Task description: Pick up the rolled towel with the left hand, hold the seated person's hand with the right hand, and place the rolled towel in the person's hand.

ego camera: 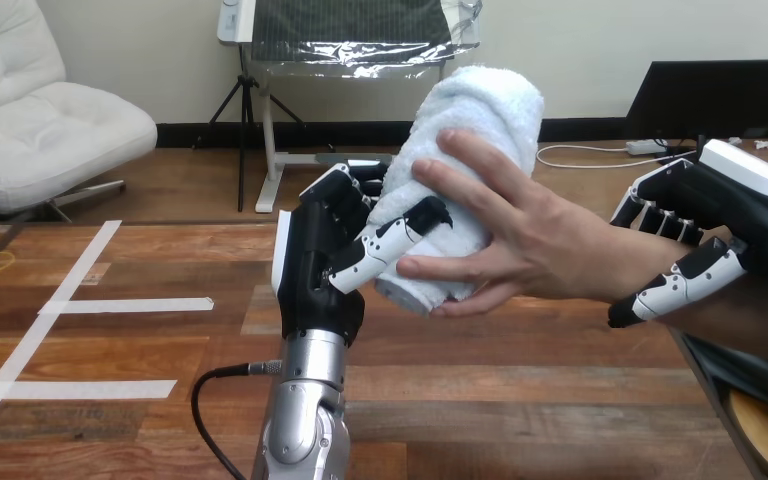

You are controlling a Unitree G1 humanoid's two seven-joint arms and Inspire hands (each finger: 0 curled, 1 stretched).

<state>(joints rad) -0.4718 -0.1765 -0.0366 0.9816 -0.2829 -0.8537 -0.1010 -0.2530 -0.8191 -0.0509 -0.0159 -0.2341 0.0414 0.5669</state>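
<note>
The left hand's thumb lies across the front of the towel and its fingers wrap the far side, so the left hand is closed round the lower half of the roll. The towel stands tilted, top end toward the right, raised well above the table. The person's hand comes in from the right with its fingers spread over the front of the roll, touching it just beside the robot thumb; those fingers are not closed round it. At the wrist, the right hand has its fingers above and its thumb below, curled round it in a steadying clasp. Step in hand, as judged: the transfer. To do it well, steady the wrist without squeezing, press the roll flat into the palm, and wait for the person's fingers to close before loosening the grip. Release the thumb first, then slide the fingers out downward, away from the person's hold. Released too soon, the roll is likely to drop to the table. The only receptacle here is the person's palm: the towel rests against it, not enclosed by it, with only its top end standing clear above the fingers.
</note>
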